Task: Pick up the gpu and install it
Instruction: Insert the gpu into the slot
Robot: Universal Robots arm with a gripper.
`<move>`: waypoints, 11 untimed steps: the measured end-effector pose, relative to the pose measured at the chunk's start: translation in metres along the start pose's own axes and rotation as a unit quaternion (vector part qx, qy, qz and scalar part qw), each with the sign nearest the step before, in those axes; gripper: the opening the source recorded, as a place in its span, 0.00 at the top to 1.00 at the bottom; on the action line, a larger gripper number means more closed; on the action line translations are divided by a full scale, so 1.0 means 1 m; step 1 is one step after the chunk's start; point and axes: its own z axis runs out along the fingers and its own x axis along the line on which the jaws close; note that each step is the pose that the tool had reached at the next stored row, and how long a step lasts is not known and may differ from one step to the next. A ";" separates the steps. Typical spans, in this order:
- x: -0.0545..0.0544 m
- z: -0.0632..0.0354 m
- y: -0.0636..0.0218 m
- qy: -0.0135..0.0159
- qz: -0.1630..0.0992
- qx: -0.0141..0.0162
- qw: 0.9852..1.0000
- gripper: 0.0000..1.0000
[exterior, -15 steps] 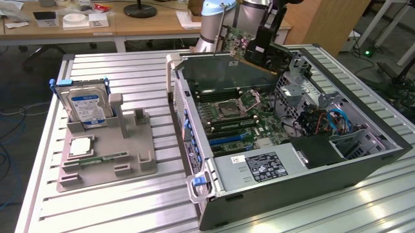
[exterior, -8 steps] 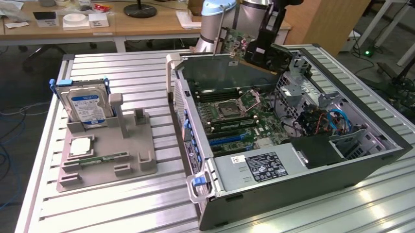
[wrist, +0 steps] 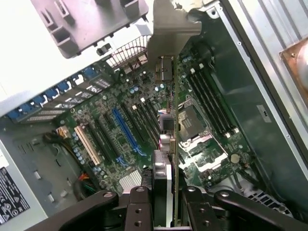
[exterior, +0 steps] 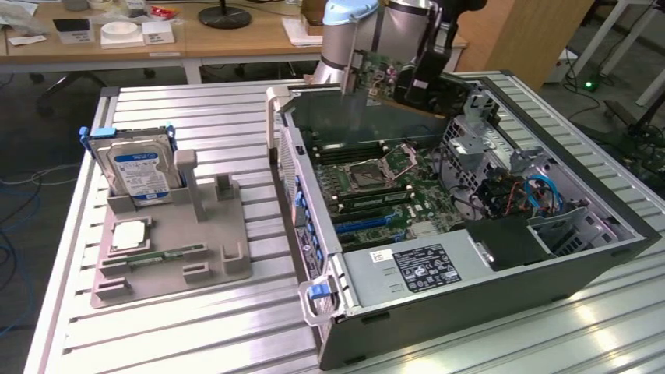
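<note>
gpu (wrist: 163, 173) clamped in pincer (wrist: 166, 204), edge-on (above motherboard (wrist: 110, 103))

Robotics lab bench, not a home. An open PC tower case (exterior: 468, 312) with a bare motherboard (wrist: 120, 120) lies on a ribbed aluminium table (exterior: 187, 335). Beside the case, a grey parts fixture (exterior: 223, 234) holds a hard drive (exterior: 140, 173) upright. The robot arm (exterior: 348, 39) stands behind the case, its gripper (wrist: 163, 197) clamped on the gpu (exterior: 376, 72) above it. Further behind the case are cluttered wooden desks (exterior: 229, 43). Blue cables (exterior: 15, 234) trail on the floor beyond the fixture.
</note>
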 end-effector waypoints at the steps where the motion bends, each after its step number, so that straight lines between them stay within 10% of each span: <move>1: 0.000 0.0003 0.0000 -0.002 -0.005 0.003 1.000 0.72; 4: 0.000 0.0011 -0.0001 -0.005 -0.022 0.009 1.000 0.72; 11: 0.000 0.0026 0.0000 -0.005 -0.080 0.009 0.997 0.72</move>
